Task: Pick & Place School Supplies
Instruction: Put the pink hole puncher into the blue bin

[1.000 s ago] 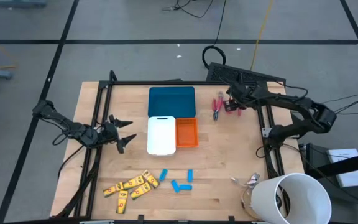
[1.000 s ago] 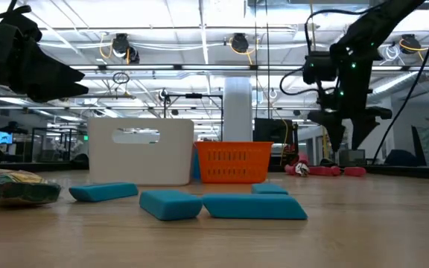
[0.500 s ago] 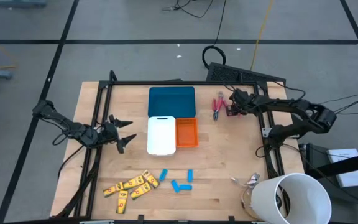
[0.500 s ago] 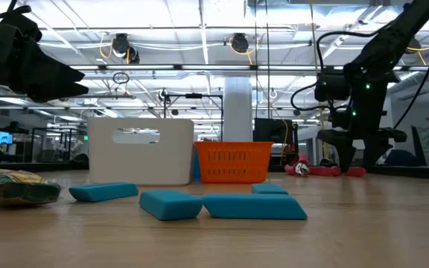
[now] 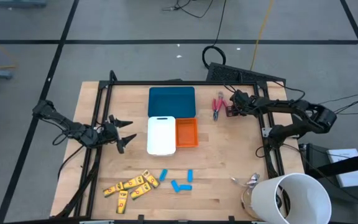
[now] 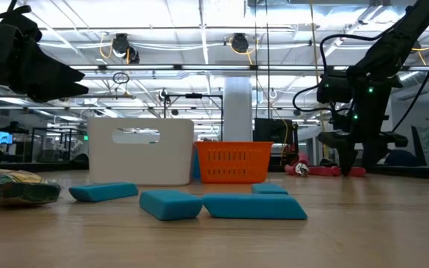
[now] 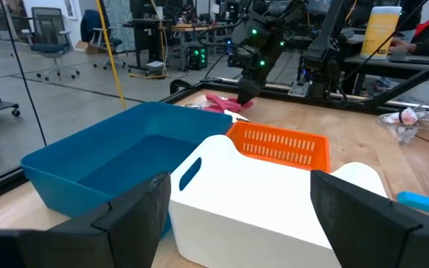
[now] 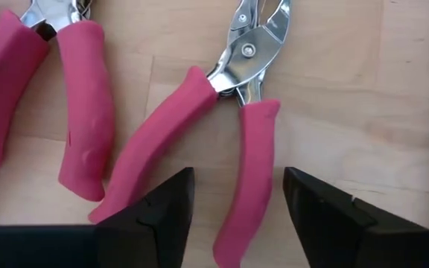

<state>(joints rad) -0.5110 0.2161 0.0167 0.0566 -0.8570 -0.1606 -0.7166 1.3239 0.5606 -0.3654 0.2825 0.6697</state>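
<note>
Two pink-handled plier-like tools (image 5: 218, 106) lie flat on the wood at the far right, beside the teal tray. My right gripper (image 5: 230, 109) slants down over them, open. In the right wrist view its fingers (image 8: 162, 216) stand on either side of one pink handle (image 8: 248, 186) of the nearer tool, with a gap on each side. Several yellow pieces (image 5: 132, 185) and four blue pieces (image 5: 178, 180) lie near the front edge. My left gripper (image 5: 126, 132) waits open and level at the left, holding nothing.
A teal tray (image 5: 171, 101), a white tray (image 5: 161, 135) and an orange tray (image 5: 186, 132) stand together mid-table. A big white cup (image 5: 294, 198) and a crumpled wrapper (image 5: 247, 181) sit at the front right corner. Black frame rails run along the table's left, far and right sides.
My right gripper has come down toward the pink-handled tools and now hangs just above the table, with its arm stretched lower. The tools and the other pieces have stayed where they were.
</note>
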